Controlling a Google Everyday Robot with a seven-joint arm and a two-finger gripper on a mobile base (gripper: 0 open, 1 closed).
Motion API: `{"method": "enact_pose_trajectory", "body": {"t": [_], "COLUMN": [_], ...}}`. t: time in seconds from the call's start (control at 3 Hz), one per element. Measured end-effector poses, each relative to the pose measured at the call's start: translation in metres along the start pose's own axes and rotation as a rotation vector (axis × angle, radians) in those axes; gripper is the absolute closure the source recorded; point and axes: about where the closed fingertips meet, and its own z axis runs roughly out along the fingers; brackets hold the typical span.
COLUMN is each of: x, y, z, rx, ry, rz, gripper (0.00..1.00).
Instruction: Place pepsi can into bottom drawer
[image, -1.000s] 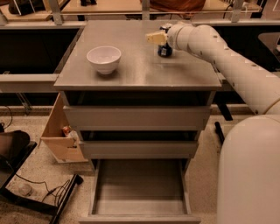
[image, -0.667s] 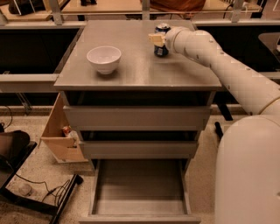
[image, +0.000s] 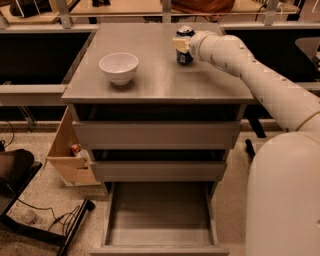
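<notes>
Pepsi can stands upright on the cabinet's top surface, far-right area — gripper right against it, reaching in from the right (grip state cannot be told). Bottom drawer lies open, directly below.

Speckled floor, wooden box beside grey cabinet; gripper at its top's far side

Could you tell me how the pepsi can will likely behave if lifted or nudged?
Upright and narrow, the can may tip if nudged high, where the gripper sits by its upper part. Once on its side, its smooth round wall would probably roll.
</notes>
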Motion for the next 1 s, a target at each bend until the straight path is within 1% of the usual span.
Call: {"method": "enact_pose_trajectory", "body": {"t": [0.33, 0.67, 1.0], "x": [0.0, -0.024, -0.092], "y": [0.0, 0.006, 0.0], "z": [0.0, -0.01, -0.066], "rx": [0.0, -0.051, -0.115], "ry": [0.0, -0.04, -0.147], "rz": [0.0, -0.004, -0.032], "gripper": [1.0, 1.0, 1.0]}}
